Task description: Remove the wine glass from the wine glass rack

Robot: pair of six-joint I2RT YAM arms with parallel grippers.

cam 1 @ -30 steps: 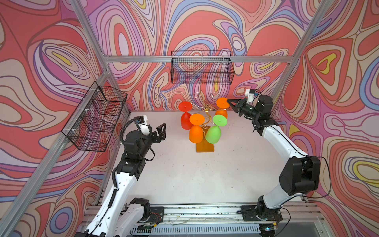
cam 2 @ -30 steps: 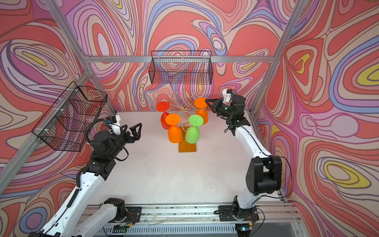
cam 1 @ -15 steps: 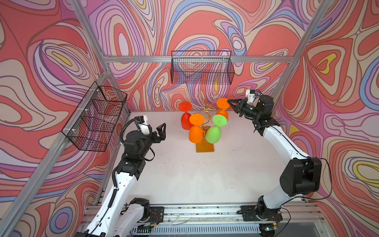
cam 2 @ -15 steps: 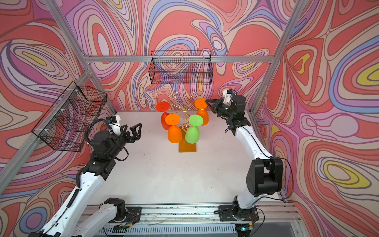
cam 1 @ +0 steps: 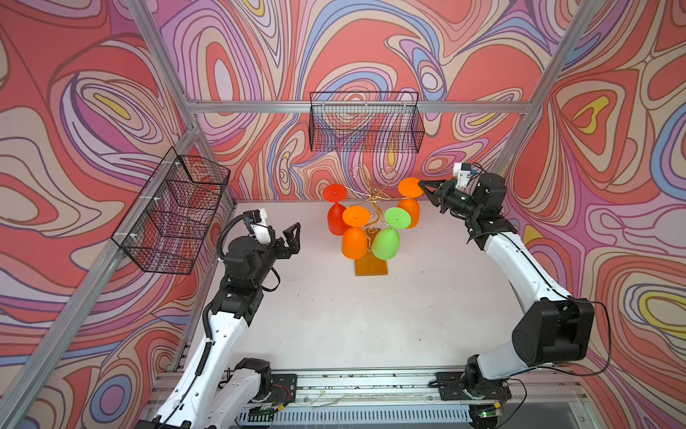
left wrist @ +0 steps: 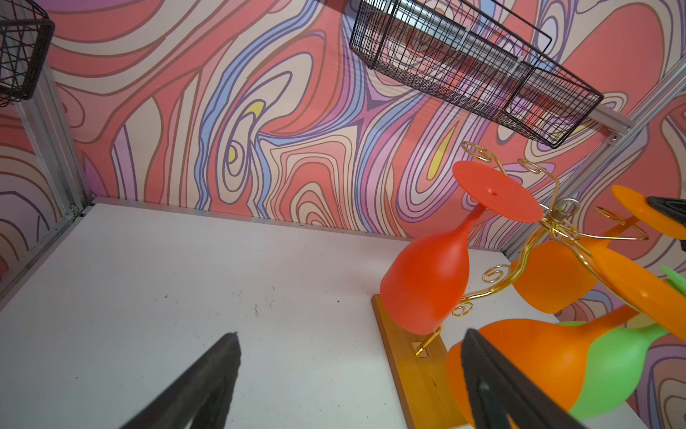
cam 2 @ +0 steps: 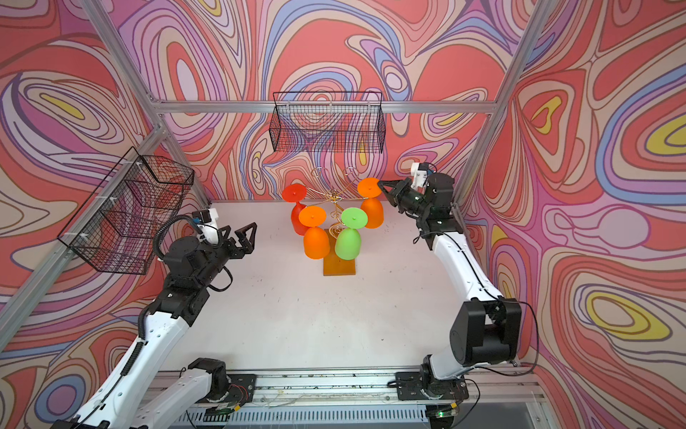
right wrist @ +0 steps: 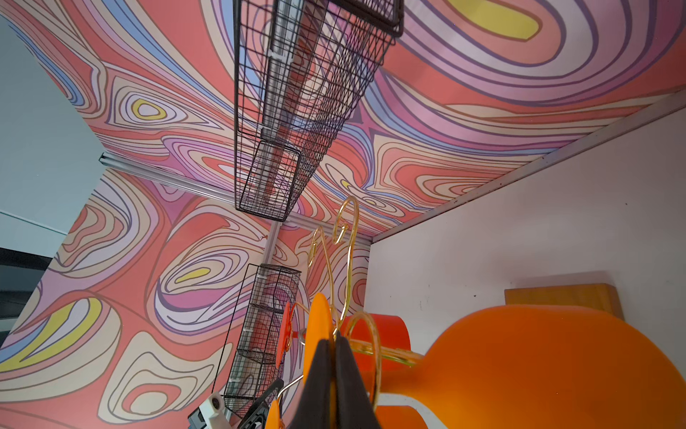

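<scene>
A: Location, wine glass rack (cam 1: pixel 371 267)?
B: Far middle of the table (cam 1: pixel 334 315). Four glasses hang bowl-down from its gold arms.
A: Right gripper (cam 1: pixel 421 182)?
B: Clenched, at the rack's far right. Its tips touch the foot rim of the far-right orange wine glass (cam 1: pixel 409 215). Whether the rim is pinched between them cannot be told.
A: Left gripper (cam 1: pixel 286 233)?
B: Released, jaws wide, holding nothing. It hangs above the table, well apart to the rack's left.
</scene>
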